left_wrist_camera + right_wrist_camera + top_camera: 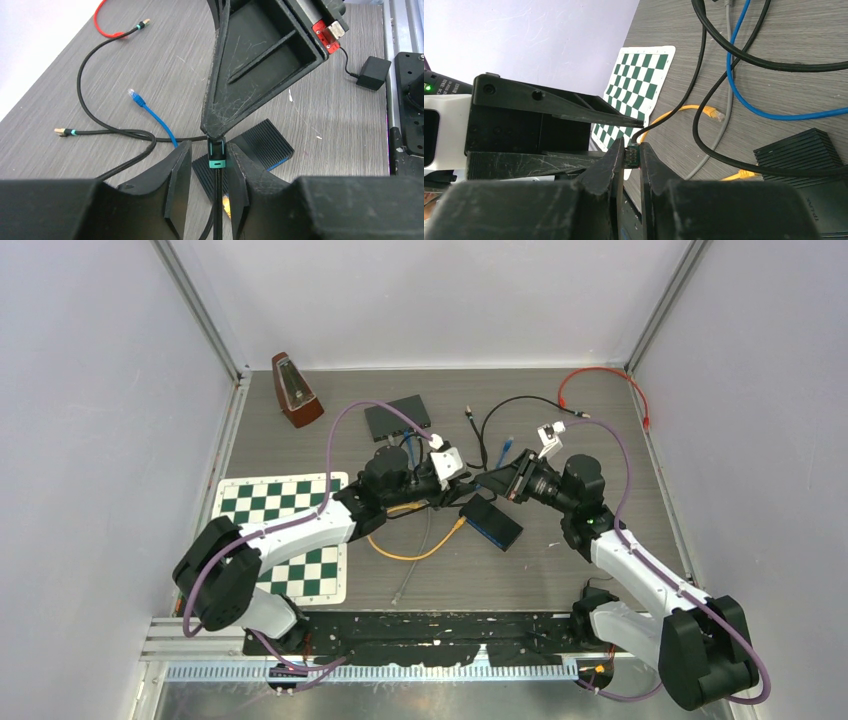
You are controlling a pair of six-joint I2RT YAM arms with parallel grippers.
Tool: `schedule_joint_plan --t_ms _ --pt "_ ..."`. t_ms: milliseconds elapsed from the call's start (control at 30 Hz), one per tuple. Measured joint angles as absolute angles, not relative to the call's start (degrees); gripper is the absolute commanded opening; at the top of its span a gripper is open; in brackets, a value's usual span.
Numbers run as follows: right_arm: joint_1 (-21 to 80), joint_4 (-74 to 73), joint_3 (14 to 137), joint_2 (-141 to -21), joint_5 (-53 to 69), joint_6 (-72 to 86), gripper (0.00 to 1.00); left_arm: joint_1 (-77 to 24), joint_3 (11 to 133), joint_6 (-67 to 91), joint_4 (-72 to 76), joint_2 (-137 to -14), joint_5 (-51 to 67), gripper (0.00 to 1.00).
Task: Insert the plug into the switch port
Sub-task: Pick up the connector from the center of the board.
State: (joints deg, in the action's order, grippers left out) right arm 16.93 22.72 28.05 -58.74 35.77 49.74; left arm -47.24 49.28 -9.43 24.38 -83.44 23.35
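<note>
The plug (216, 154) is small and black with a teal band around its body, and sits on the end of a black braided cable (216, 210). It is off the bench (600, 460), near the middle, where the two tools meet just above and behind the switch (490, 522). It is not in any port.

The right tool (631, 146) is narrow and pinches the plug between its fingertips. In the left wrist view, one of its fingers comes down from above onto the top of the plug. The left tool (209, 152) stands partly open around the same plug. There is a clear gap on one side, and the other finger sits very close to the plug. The braided cable runs down between its fingers.

The switch is a flat black ribbed box with a blue edge, lying at an angle on the bench. Its ports cannot be made out.

A yellow cable (410, 552) loops beside the switch, and a grey cable (415, 570) runs toward the near edge. A blue cable (150, 112) with a clear connector lies farther back. A second black box (397, 417) sits behind the left tool. At the left are a green chessboard mat (285, 530) and a brown metronome (296, 390). A red cable (600, 375) curls in the far right corner.
</note>
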Motion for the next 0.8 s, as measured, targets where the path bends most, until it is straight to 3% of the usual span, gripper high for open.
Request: schedule_joint_plan --t_ms 100,333,733,800 --pt "16.93 22.79 28.05 -58.74 35.62 49.74 0.08 -47.31 49.28 -9.41 25.69 -83.53 23.42 0.28" --pt "16.93 23.2 27.83 -58.74 35.4 50.02 0.08 -47.57 49.21 -9.41 26.79 -84.38 23.57 0.33" --pt "16.93 23.57 27.31 -58.26 34.89 50.59 0.08 -47.57 48.49 -9.45 26.76 -84.38 23.33 0.25" --pt "16.93 23.59 27.2 -57.98 34.72 50.7 0.08 -47.57 48.49 -9.45 26.79 -84.38 23.33 0.19"
